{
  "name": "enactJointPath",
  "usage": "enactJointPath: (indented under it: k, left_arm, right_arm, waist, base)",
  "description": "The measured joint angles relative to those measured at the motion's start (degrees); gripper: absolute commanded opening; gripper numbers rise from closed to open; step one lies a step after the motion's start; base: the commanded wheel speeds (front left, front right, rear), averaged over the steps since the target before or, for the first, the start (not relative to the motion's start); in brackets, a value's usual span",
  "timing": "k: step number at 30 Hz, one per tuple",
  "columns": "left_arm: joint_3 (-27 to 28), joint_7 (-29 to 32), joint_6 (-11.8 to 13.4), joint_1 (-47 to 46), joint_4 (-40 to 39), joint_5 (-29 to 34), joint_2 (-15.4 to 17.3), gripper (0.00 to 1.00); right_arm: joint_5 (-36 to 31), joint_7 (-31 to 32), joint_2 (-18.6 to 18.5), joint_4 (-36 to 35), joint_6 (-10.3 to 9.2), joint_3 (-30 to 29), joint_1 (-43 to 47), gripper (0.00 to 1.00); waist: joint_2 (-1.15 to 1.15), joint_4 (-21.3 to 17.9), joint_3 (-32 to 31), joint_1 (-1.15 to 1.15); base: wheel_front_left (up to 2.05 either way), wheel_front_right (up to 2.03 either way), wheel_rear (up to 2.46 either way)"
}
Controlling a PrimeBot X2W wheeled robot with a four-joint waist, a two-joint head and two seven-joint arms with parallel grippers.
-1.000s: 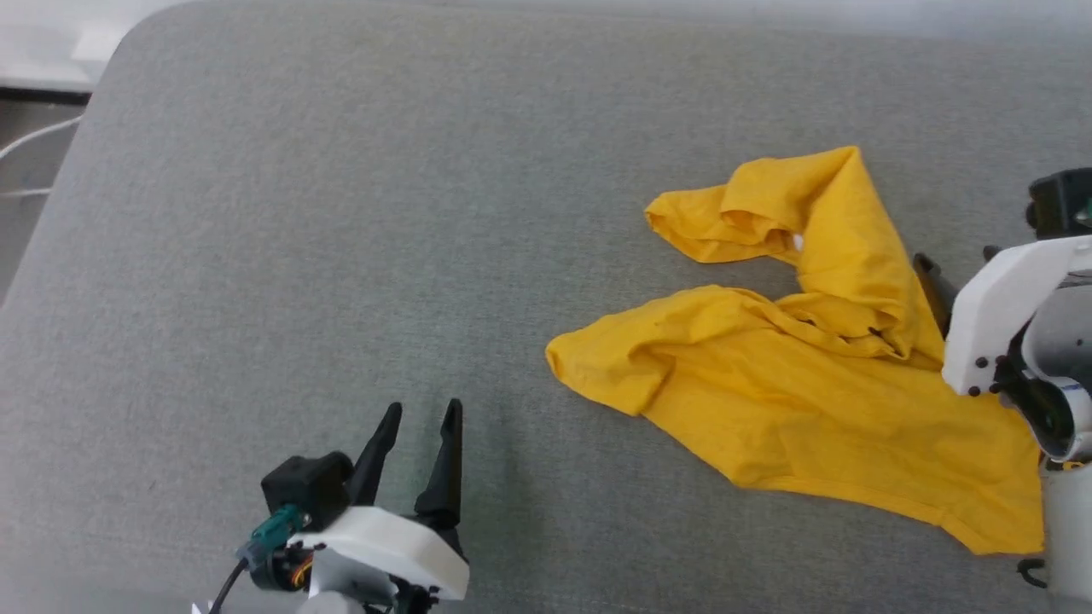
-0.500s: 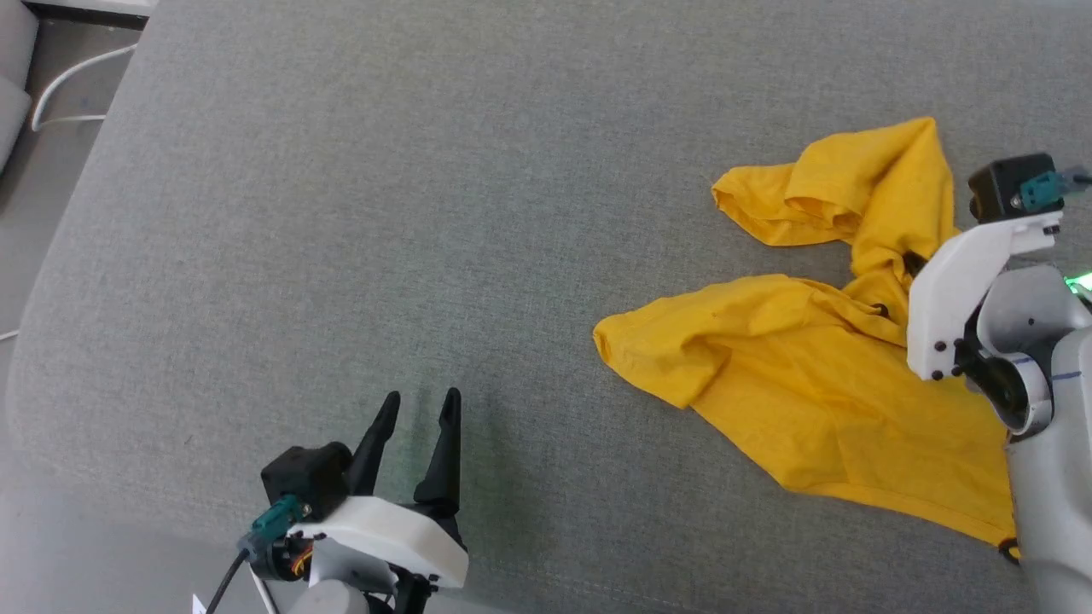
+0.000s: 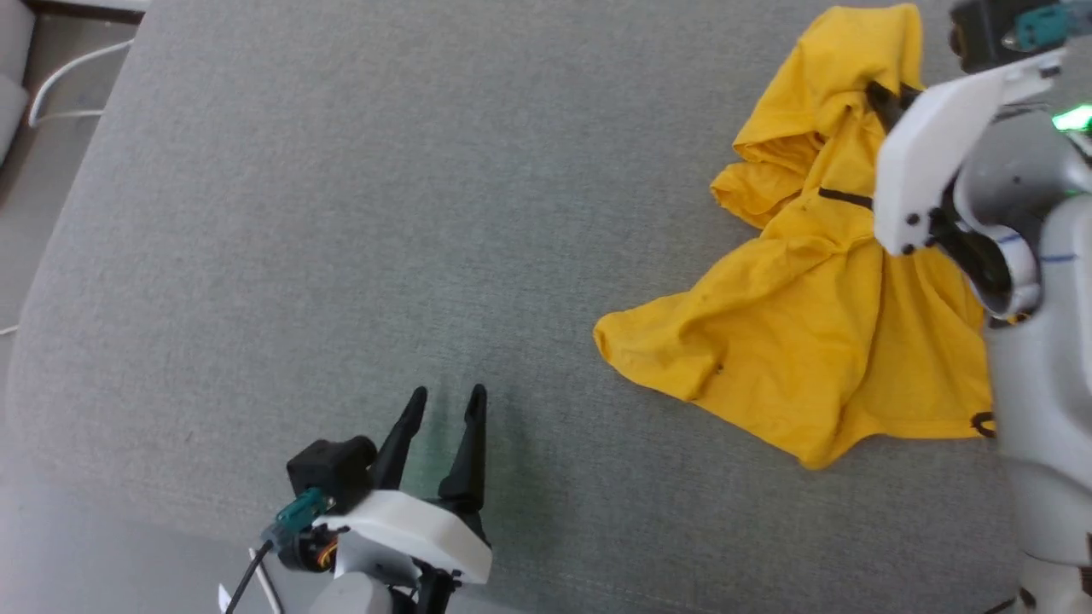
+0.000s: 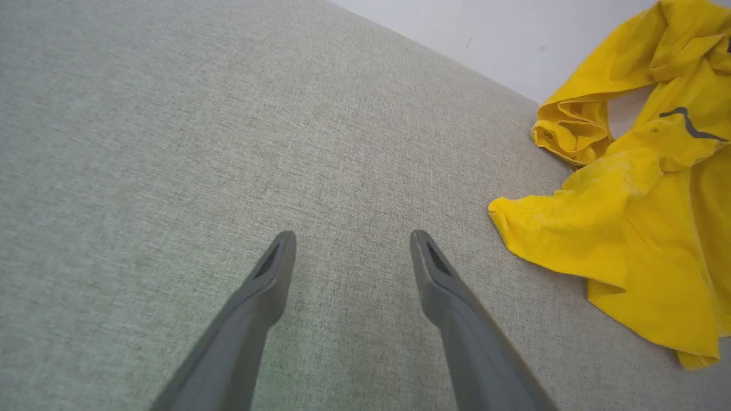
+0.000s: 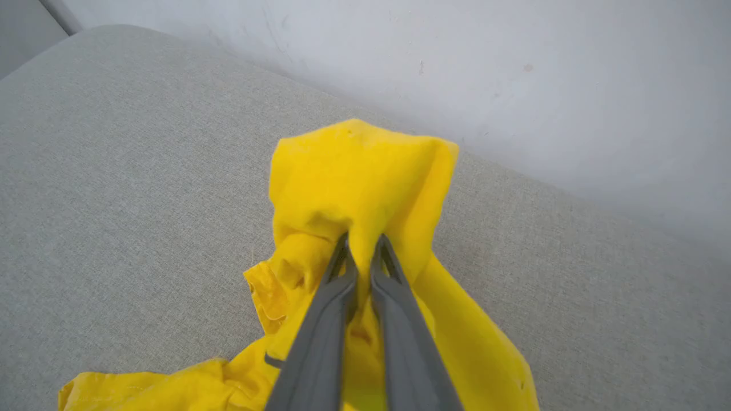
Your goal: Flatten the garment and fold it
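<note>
The grey fabric surface (image 3: 341,213) carries the yellow garment (image 3: 810,324) at its right side. Since half a second ago the garment's far part has been drawn up and away from the robot into a bunched peak, while its near part lies spread on the surface. The right wrist view shows what the head view half hides: the right gripper (image 5: 361,251) clenched on a fold of that peak. Its pale forearm reaches forward over the garment's right edge. The left gripper (image 3: 446,401) hovers at the lower left, fingers spread, well apart from the garment.
</note>
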Motion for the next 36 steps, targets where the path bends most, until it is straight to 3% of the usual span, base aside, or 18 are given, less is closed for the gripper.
enactJointPath:
  k: [8, 9, 10, 11, 17, 23, 30, 36]
  left_arm:
    - [-2.1, -0.3, -1.6, -2.9, 3.0, -0.3, -1.8, 1.0]
    - [-2.2, -0.3, -1.9, -3.1, 3.3, -0.3, -2.0, 1.0]
    - [-2.3, -0.3, -2.0, -3.2, 3.6, -0.3, -2.1, 1.0]
    - [-2.4, -0.4, -2.0, -3.4, 3.9, -0.3, -2.2, 1.0]
    - [-1.8, -0.9, -2.0, -3.6, 5.1, -0.3, -2.4, 1.0]
    - [-1.0, -1.3, -1.8, -2.6, 4.5, -0.3, -0.8, 1.0]
    - [-0.4, -0.4, -0.4, -1.0, 1.9, -0.3, 0.7, 1.0]
    - [0.2, 0.0, 0.7, 0.7, -0.6, -0.3, 1.8, 1.0]
  right_arm:
    - [-11.9, -12.2, 2.3, 15.9, 0.01, -5.1, -4.2, 0.0]
    - [-13.4, -13.4, 2.5, 17.8, 0.01, -6.3, -4.7, 0.23]
    - [-14.8, -14.1, 2.8, 19.7, 0.01, -7.7, -5.1, 0.71]
    - [-15.7, -15.1, 3.3, 21.3, 0.01, -9.2, -5.4, 1.0]
    - [-16.4, -19.1, 5.4, 27.2, 0.01, -9.0, -7.4, 1.0]
    - [-9.4, -19.1, 5.3, 26.3, 0.01, -5.8, -7.7, 1.0]
    - [-1.6, -13.7, -0.6, 13.0, 0.01, -5.3, -1.0, 1.0]
    - [0.7, -9.8, -2.8, -0.3, 0.01, -12.1, 9.7, 1.0]
  waist:
    - [0.0, 4.0, 1.6, 0.0]
    - [0.0, 4.6, 1.7, 0.0]
    - [0.0, 5.1, 1.9, 0.0]
    - [0.0, 5.6, 2.1, 0.0]
    - [0.0, 6.5, 2.2, -0.01]
    - [0.0, 4.6, 0.7, 0.0]
    - [0.0, 0.5, -2.3, -0.01]
    - [0.0, -2.9, -3.7, -0.01]
  base:
    - [0.0, 0.0, 0.0]
    - [0.0, 0.0, 0.0]
    - [0.0, 0.0, 0.0]
    - [0.0, 0.0, 0.0]
    - [0.0, 0.0, 0.0]
    - [0.0, 0.0, 0.0]
    - [0.0, 0.0, 0.0]
    - [0.0, 0.0, 0.0]
